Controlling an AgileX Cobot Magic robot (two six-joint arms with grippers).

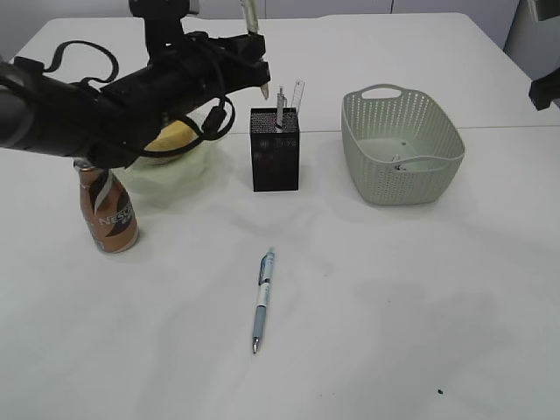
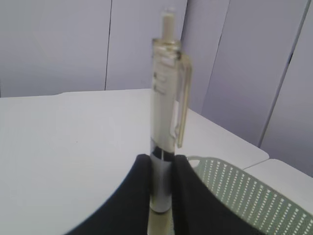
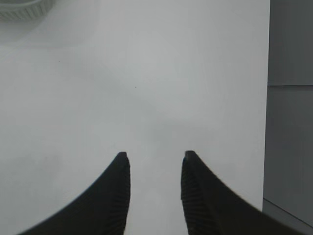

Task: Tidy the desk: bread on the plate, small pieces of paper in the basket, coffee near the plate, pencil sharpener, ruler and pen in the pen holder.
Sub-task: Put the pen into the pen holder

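My left gripper [image 1: 259,63] is shut on a clear pen [image 1: 251,17] and holds it upright above and just left of the black mesh pen holder [image 1: 275,150]. The left wrist view shows that pen [image 2: 165,98] clamped between the jaws [image 2: 161,169]. A ruler [image 1: 298,94] stands in the holder. A blue-and-white pen [image 1: 263,297] lies on the table in front. The bread [image 1: 171,136] lies on the pale green plate [image 1: 179,175], partly hidden by my arm. The coffee bottle [image 1: 107,210] stands next to the plate. My right gripper [image 3: 152,156] is open and empty. No pencil sharpener shows.
The green basket [image 1: 402,144] stands right of the holder with small bits [image 1: 404,164] in its bottom. Its rim also shows in the left wrist view [image 2: 239,191] and the right wrist view [image 3: 24,9]. The table's right edge [image 3: 269,98] is near my right gripper.
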